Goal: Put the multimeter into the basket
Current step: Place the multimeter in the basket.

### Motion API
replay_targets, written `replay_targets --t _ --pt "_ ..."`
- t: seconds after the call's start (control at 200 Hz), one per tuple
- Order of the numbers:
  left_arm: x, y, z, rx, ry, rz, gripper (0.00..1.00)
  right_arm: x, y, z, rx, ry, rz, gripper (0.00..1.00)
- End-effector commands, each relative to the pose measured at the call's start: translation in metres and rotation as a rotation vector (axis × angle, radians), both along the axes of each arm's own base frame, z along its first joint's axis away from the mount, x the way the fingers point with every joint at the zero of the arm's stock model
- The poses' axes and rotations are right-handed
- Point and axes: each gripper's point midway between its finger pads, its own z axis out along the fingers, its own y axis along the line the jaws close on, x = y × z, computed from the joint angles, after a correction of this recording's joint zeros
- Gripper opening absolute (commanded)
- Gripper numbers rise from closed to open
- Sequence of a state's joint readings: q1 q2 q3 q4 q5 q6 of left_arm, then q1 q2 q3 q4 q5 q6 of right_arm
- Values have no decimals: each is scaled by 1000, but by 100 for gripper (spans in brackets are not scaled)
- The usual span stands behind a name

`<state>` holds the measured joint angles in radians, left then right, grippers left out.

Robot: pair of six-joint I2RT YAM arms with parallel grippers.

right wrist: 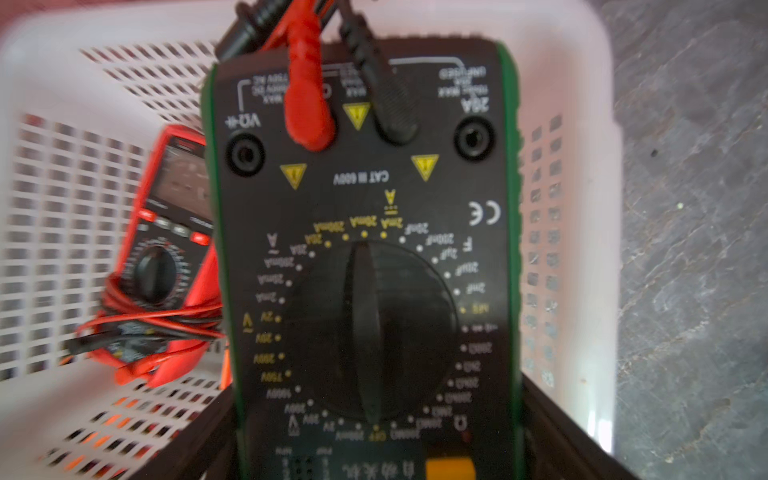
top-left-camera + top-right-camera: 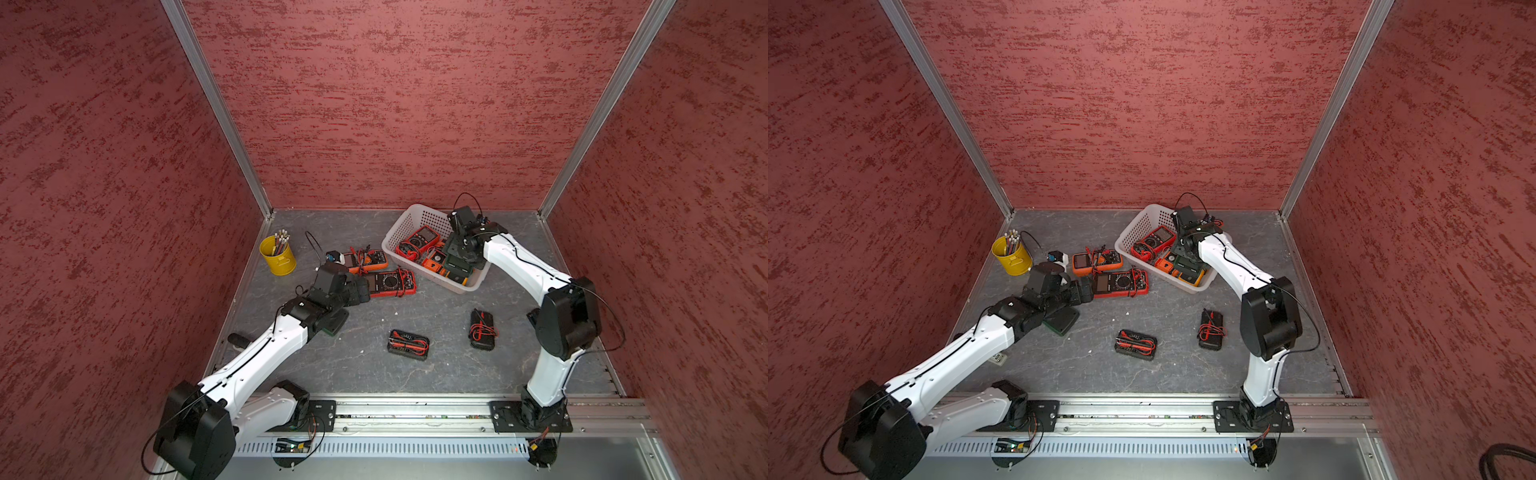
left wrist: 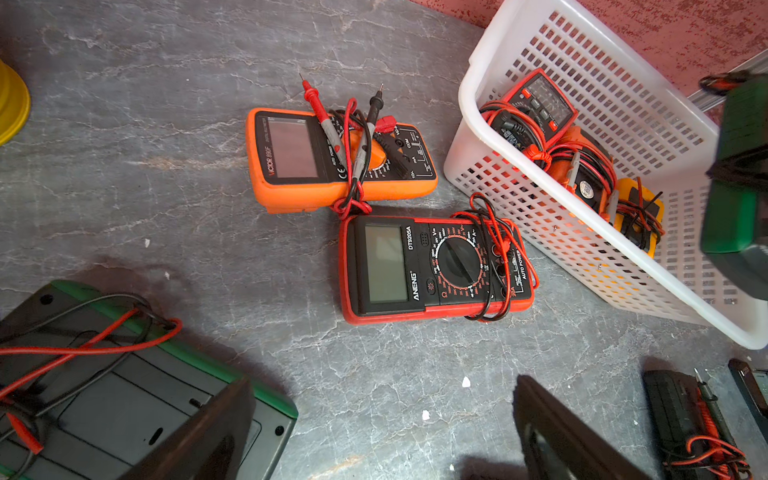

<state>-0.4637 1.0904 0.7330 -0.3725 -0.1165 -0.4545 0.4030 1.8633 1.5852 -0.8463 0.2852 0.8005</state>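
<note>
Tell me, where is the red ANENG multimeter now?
In both top views the red ANENG multimeter lies flat on the table, beside the orange multimeter, left of the basket.

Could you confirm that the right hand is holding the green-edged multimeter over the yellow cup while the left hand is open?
Not quite: the right hand holds the green-edged multimeter over the white basket, not the yellow cup, as the right wrist view shows. The left hand is indeed open.
</note>
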Motion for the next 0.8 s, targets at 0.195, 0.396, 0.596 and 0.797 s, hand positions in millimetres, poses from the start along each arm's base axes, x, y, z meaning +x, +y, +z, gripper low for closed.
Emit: replay_targets --t 0.195,0.396,0.596,0.797 --pt "5 0 -1 11 -14 -5 100 3 -1 -22 -2 39 -42 15" --pt "5 1 -4 16 -7 -2 100 -5 -1 -39 20 68 -73 16" --pt "5 0 -4 17 -6 -5 100 -12 -8 -54 -2 97 -112 27" --pt "6 0 -5 20 -3 -4 100 -9 -8 -62 -15 107 -112 63"
